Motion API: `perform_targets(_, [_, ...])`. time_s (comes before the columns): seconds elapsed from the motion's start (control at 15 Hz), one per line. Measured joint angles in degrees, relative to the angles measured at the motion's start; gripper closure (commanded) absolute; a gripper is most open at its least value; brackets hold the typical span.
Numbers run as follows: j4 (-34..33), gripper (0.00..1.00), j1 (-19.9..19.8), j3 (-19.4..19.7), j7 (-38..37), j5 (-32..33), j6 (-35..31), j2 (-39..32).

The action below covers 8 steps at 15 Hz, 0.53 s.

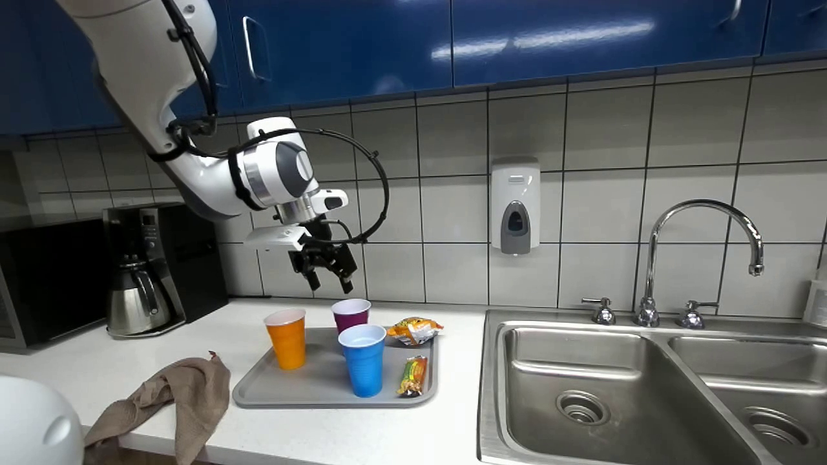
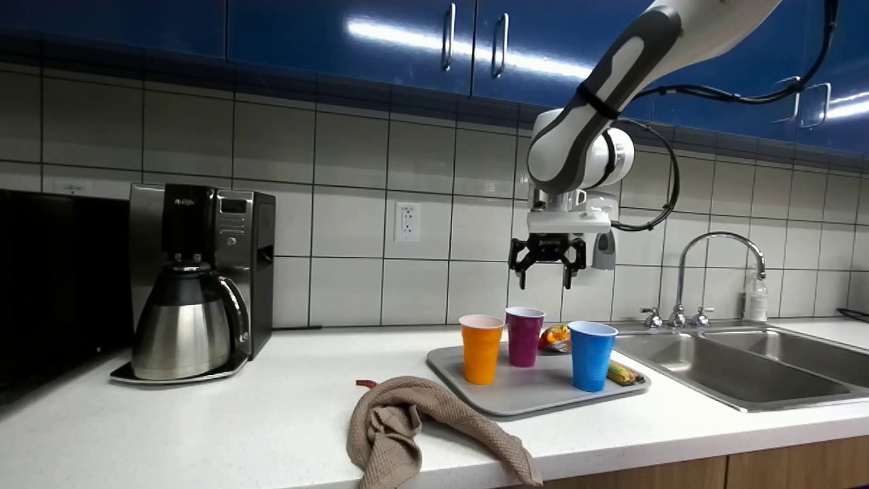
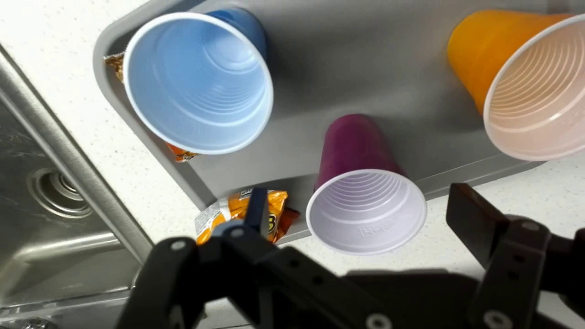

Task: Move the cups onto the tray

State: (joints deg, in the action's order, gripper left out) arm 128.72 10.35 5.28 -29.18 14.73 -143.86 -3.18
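The blue cup (image 1: 364, 365), orange cup (image 1: 288, 342) and purple cup (image 1: 351, 323) stand upright and apart on the grey tray (image 1: 303, 387). Both exterior views show this, with the blue cup (image 2: 591, 360), orange cup (image 2: 481, 356), purple cup (image 2: 523, 343) and tray (image 2: 506, 397). My gripper (image 1: 331, 285) is open and empty, above the purple cup and apart from it. In the wrist view the rim of the purple cup (image 3: 354, 146) appears between the open fingers (image 3: 358, 205). The blue cup (image 3: 196, 91) and the orange cup (image 3: 489, 55) also show there.
An orange snack bag (image 1: 415, 330) and a small snack bar (image 1: 413, 376) lie on the tray's sink side. A brown towel (image 2: 407, 421) lies beside the tray. A steel sink (image 1: 491, 387) and a coffee pot (image 2: 183, 333) flank it. Blue cabinets (image 1: 349, 45) hang above.
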Motion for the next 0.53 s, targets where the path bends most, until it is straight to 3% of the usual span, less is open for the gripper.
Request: perform_targets(0.53, [4.78, 0.0, -2.96, -2.43, 6.5, -0.06, 9.28, 8.1])
